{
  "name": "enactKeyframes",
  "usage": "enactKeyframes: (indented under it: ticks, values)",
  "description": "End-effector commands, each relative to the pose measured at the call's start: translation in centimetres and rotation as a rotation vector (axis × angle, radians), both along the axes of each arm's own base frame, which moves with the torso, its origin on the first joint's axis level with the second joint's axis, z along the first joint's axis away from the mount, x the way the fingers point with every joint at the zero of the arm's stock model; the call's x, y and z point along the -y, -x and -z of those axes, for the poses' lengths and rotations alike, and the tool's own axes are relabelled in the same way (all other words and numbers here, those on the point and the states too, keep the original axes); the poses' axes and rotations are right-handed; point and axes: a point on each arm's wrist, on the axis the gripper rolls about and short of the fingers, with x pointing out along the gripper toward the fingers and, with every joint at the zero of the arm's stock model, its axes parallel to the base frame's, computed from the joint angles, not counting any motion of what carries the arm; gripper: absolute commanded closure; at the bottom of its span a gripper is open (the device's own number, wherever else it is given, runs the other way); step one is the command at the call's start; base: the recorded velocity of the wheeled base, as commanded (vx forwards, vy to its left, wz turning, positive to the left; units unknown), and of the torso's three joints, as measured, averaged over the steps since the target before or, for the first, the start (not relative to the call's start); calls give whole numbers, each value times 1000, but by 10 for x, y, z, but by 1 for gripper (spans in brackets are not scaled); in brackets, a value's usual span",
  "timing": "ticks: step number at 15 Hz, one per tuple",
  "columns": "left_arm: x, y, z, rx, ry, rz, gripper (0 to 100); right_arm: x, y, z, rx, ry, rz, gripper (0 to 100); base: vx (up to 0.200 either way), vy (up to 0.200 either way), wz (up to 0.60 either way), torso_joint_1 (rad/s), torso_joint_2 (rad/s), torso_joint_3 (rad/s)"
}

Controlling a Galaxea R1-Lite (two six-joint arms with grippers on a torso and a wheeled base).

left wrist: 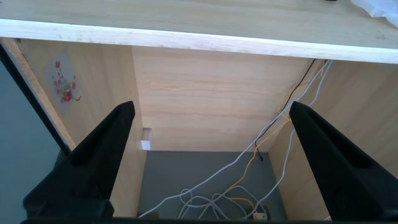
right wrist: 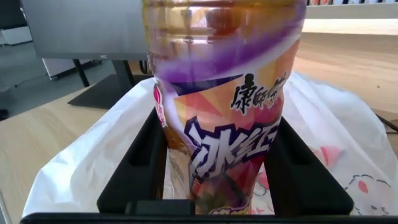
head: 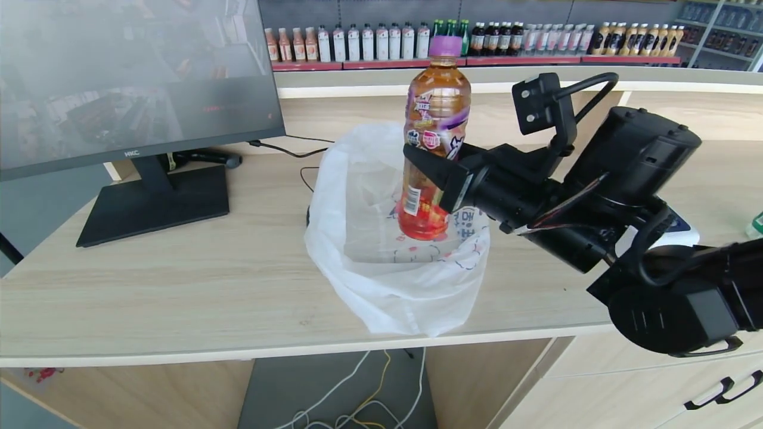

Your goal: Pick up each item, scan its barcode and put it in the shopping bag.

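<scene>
Pale wood counter [head: 179, 286] runs across a shop, with shelves of drinks [head: 477, 39] at twelve o'clock behind it. At the centre, the right gripper [head: 430, 174] is clamped on the bottle [head: 438, 101], an amber drink with a purple cap, held upright around its labelled middle. The head view gives the near finger lying flat across the label. The right wrist view adds both black fingers pressed against either side of the bottle [right wrist: 224, 74], with the right gripper [right wrist: 217, 171] closed to the bottle's width. The bottle's base hangs over the open mouth of the white shopping bag [head: 387, 262], which sits on the counter. Whether they touch I cannot tell. The bag [right wrist: 81, 168] spreads out beneath the fingers. A monitor [head: 131, 77] stands at ten o'clock from the bag.

The left gripper [left wrist: 211, 109] hangs above and in front of the counter edge [left wrist: 186, 34], fingers spread wide and holding nothing, facing loose cables [left wrist: 249, 168] in the recess under the counter.
</scene>
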Motion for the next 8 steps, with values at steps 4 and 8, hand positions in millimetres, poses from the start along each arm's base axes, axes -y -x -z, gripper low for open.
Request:
enactKeyframes:
  ticks: [4, 8]
  values:
    - [0, 0, 0, 0, 1, 0, 0, -58, -42, 21, -7, -68, 41, 100, 0, 0, 0, 0, 0, 0]
    - [0, 0, 0, 0, 1, 0, 0, -59, -61, 25, 9, -83, 73, 100, 0, 0, 0, 0, 0, 0]
